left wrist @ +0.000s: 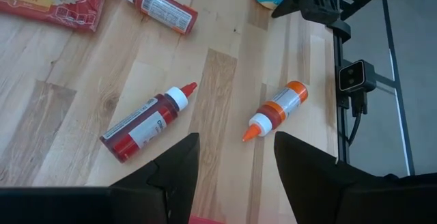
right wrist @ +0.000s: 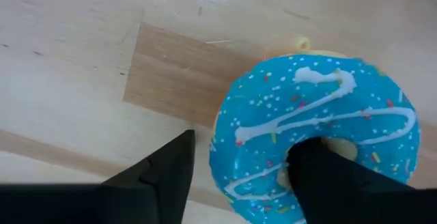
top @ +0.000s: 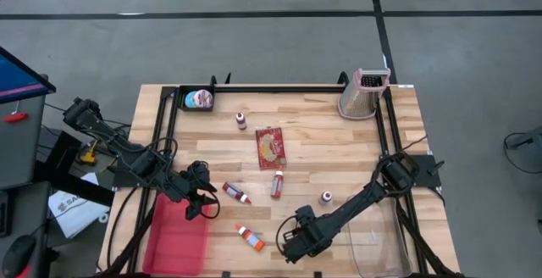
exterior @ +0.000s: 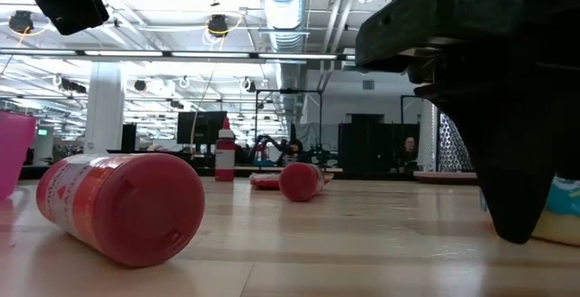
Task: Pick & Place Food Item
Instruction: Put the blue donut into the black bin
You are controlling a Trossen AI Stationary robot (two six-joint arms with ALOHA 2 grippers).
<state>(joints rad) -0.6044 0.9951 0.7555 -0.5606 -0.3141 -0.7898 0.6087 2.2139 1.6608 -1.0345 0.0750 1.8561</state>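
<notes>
The food item here is a blue-iced donut (right wrist: 314, 115) with white drizzle and sprinkles. It lies flat on the wooden table near the front edge, and its edge shows in the low view (exterior: 564, 208). My right gripper (right wrist: 246, 141) points straight down over it, open. One finger stands in the donut's hole and the other outside the ring. In the high view the right gripper (top: 292, 242) hides the donut. My left gripper (top: 201, 200) hangs open above the table's front left, with nothing between its fingers (left wrist: 235, 136). My right gripper comes at the donut from above, with one finger (right wrist: 334, 183) down in the hole and the other (right wrist: 160, 179) outside the ring (right wrist: 229, 149). A strip of bare table shows between the outer finger and the icing. Whether the inner finger touches the donut I cannot tell.
Several sauce bottles lie about: a red one (top: 236, 193), an orange one (top: 250, 237), another (top: 277, 184). A popcorn packet (top: 271, 147) lies mid-table. A pink tray (top: 178, 236) sits front left, a black tub (top: 198, 99) far left, and a grater (top: 362, 93) far right.
</notes>
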